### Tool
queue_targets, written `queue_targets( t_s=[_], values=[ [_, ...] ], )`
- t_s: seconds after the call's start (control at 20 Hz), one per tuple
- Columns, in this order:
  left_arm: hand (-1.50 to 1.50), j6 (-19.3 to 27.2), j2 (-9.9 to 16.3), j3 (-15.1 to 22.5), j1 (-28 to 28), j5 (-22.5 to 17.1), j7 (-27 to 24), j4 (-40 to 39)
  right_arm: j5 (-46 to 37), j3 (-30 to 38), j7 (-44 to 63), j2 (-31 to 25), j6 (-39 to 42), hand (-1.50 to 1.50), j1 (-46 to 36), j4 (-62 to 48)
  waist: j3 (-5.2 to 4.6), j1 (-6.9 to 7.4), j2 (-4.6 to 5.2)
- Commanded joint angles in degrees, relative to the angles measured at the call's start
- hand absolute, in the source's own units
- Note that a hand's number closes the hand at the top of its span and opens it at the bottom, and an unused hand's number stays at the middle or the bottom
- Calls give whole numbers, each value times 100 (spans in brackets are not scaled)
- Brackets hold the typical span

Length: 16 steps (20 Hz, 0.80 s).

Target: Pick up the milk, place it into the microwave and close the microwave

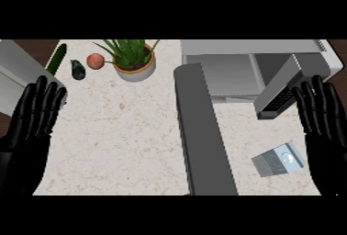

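The milk carton (278, 159) stands on the table (122, 137), just left of and below the right hand's (324, 119) straight, spread fingers. The microwave (257, 69) stands open above those fingers, its door (203, 133) swung out. The left hand (30, 121) rests with fingers straight, holding nothing.

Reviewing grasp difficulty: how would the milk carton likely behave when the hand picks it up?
The milk carton looks boxy with flat faces, so it probably won't roll. It appears to stand upright, so tipping seems possible. Its smooth faces might slip against the right hand.
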State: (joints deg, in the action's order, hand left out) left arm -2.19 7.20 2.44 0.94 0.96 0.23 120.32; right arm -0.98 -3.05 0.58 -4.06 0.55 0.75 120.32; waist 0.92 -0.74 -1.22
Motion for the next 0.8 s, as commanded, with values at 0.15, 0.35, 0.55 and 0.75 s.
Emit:
queue_targets(
  t_s=[0.15,0.35,0.55,0.75],
  values=[
    [-150,162,-108,-124,222,56,307,369,1088,1170,15,-683,687,-150,293,395,-89,68,114],
    [-150,227,-692,-126,641,-807,234,167,2088,1047,374,-753,1240,-150,1134,1189,-91,-2,86],
    [-150,21,-491,-318,1106,-1267,619,1006,2492,1533,289,-723,1441,-150,1682,1460,-90,55,100],
    [-150,-416,-394,-666,1836,-1729,227,1171,2348,1585,628,-699,1410,-150,1716,1545,-94,85,108]
  ],
)
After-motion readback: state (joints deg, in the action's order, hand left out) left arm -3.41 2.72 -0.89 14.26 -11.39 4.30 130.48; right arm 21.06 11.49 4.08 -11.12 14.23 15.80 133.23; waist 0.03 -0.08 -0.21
